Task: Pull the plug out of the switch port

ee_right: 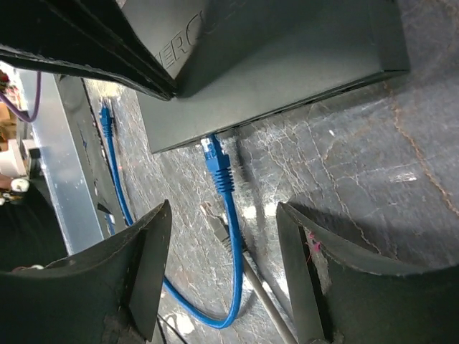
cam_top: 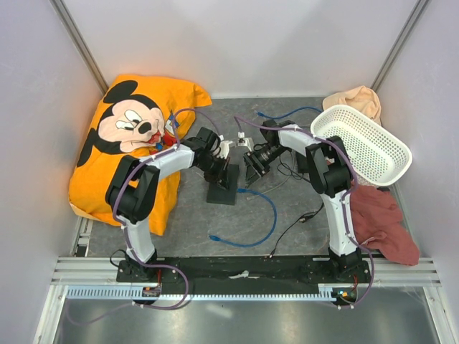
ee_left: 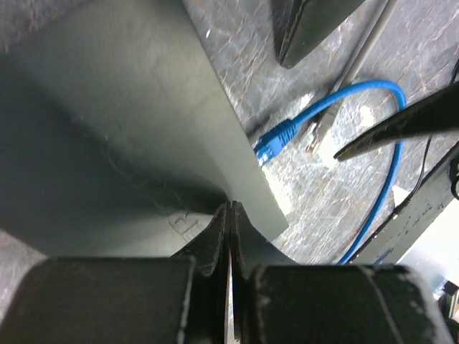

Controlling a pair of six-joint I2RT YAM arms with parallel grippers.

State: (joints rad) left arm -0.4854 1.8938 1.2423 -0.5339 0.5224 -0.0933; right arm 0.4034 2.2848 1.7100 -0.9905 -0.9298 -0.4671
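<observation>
The right end effector [ee_right: 222, 215], lower centre of its wrist view, stands wide open and grips nothing. Just above its gap, the blue plug [ee_right: 213, 156] meets the switch port [ee_right: 209, 138]. The left end effector [ee_left: 228, 211] is fully closed, with its tips on the switch [ee_left: 129, 107].

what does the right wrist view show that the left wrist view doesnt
Only the right wrist view: lettering on the black box, the loose far end of the blue cable, and the right claw open. Both: the left claw shut, tips together against the box's top, the box, the blue plug at its edge, and the blue cable.
</observation>
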